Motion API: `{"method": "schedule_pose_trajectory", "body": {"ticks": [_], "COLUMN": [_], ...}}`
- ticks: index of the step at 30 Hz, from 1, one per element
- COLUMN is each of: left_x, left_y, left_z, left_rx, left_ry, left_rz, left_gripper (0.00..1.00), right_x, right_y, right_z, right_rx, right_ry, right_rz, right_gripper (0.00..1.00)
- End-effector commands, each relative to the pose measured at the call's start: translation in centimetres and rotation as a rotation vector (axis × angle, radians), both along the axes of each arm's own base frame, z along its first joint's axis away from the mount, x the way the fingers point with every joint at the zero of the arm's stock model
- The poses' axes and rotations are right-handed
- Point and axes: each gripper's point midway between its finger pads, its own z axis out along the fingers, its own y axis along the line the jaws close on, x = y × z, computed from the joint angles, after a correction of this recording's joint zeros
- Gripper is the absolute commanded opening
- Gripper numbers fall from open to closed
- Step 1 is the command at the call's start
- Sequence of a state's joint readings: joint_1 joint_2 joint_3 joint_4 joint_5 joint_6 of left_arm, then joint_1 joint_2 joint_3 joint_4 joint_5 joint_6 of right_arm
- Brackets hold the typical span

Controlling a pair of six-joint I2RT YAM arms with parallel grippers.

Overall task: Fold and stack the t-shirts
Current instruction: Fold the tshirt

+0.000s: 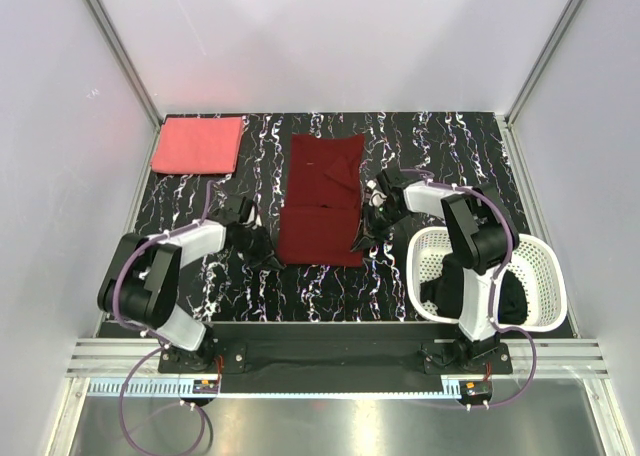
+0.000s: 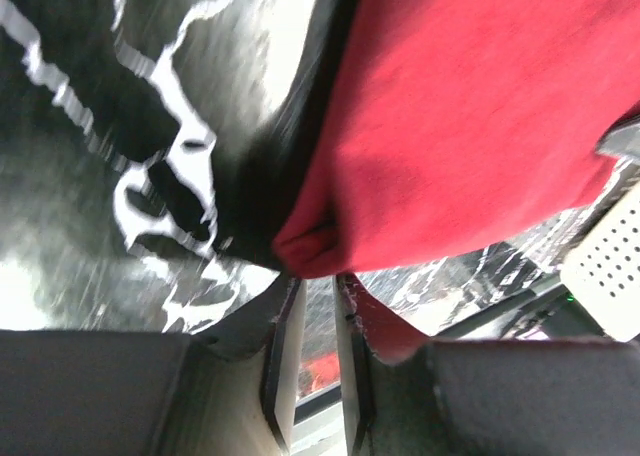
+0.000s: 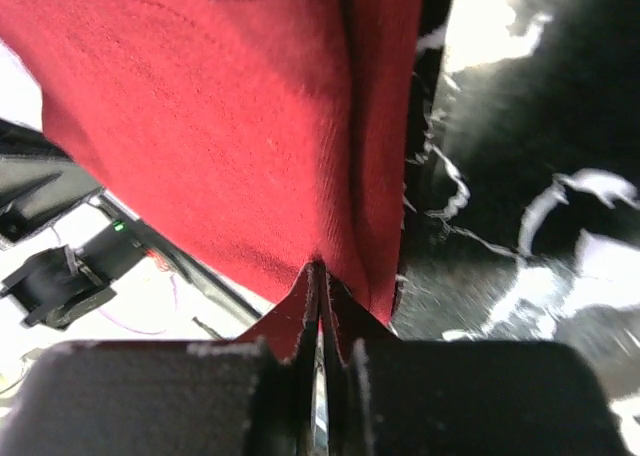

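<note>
Right wrist shows right hand clamped on maroon t-shirt; left hand at the shirt's other near corner.

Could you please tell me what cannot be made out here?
Top view: the black shirt in the basket, partly hidden by the right arm.
Left wrist view: whether the left gripper pinches the maroon shirt; tips blurred.
Right wrist view: most of that shirt, cut off by edges.

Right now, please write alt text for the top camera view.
The left gripper and right gripper sit at the near corners of a dark red shirt on a table. Folded pink shirt far left; white basket near right.
</note>
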State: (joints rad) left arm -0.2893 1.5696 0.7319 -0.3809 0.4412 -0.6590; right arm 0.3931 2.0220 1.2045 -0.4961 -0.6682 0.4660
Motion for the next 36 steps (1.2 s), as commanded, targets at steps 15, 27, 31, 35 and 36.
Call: {"method": "schedule_pose_trajectory", "body": {"ticks": [15,27,31,35,36], "left_x": [-1.4,2.3,2.7,1.5,1.0], "left_y": [0.6,-0.1,-0.9,-0.5,-0.3], "left_z": [5.5,2.1,1.2,0.3,0.2], "left_rx": [0.056,0.013,-0.024,-0.004,0.006], "left_ry": [-0.176,-0.069,-0.024,0.053,0.072], "left_rz": [-0.038,0.049,0.082,0.103,0.109], "left_gripper": [0.73,0.73,0.69,0.67,0.67], "right_x": [-2.9,-3.3,-3.4,-3.6,-3.6], "right_y": [-3.5,-3.3,-3.2,-3.0,-3.0], "right_z": [4.6,1.4,1.0,0.8,0.8], "right_rx": [-0.126,-0.119,-0.099,-0.089,-0.09], "right_ry": [-0.132,-0.076,-0.073,-0.052,-0.052], "right_rz": [-0.027,-0.204,-0.22,-0.238,-0.242], "right_gripper": [0.61,0.68,0.63,0.61,0.61]}}
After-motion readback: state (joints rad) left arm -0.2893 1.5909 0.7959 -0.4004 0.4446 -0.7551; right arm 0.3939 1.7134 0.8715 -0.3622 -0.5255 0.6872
